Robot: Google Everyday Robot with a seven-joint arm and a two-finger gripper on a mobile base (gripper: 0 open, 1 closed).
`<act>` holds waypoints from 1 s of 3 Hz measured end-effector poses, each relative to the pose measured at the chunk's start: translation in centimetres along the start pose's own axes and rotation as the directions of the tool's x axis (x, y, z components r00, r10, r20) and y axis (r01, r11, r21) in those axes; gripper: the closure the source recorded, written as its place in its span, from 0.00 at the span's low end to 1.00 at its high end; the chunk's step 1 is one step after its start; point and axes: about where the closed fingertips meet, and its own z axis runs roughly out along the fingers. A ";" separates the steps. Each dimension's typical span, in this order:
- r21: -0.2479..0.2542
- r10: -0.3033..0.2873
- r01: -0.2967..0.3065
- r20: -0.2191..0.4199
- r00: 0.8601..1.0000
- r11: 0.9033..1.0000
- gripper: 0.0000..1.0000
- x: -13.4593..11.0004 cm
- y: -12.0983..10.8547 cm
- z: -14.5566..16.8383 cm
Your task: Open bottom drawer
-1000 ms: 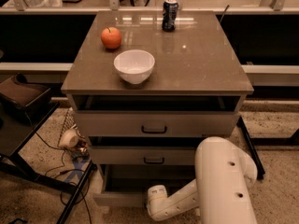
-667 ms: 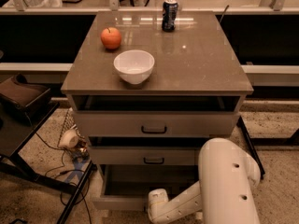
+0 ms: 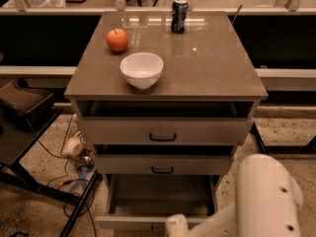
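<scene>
The bottom drawer (image 3: 148, 221) of the pale three-drawer cabinet stands pulled far out, its plain interior (image 3: 160, 194) showing. Its front handle is hidden behind my wrist. The two drawers above, the top one (image 3: 163, 131) and the middle one (image 3: 163, 165), have black bar handles and stand slightly out. My white arm (image 3: 266, 201) reaches down at the lower right. Its wrist end (image 3: 176, 226) sits at the bottom drawer's front edge. The gripper itself is below the picture's edge and out of view.
On the cabinet top (image 3: 207, 63) stand a white bowl (image 3: 141, 69), an orange-red apple (image 3: 117, 39) and a dark soda can (image 3: 179, 15). A dark stand (image 3: 24, 127) and cables with a small pale object (image 3: 73, 146) lie on the floor at left.
The arm has drawn back and down toward the picture's bottom, and the bottom drawer has come further out, showing more of its interior.
</scene>
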 end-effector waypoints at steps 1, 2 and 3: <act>0.040 0.076 -0.077 0.008 0.997 0.996 1.00 2.7 3.0 -4.7; 0.099 0.076 -0.079 0.026 0.997 0.992 1.00 4.6 1.6 -8.0; 0.171 0.025 -0.035 0.055 0.998 0.985 1.00 4.8 -2.9 -9.5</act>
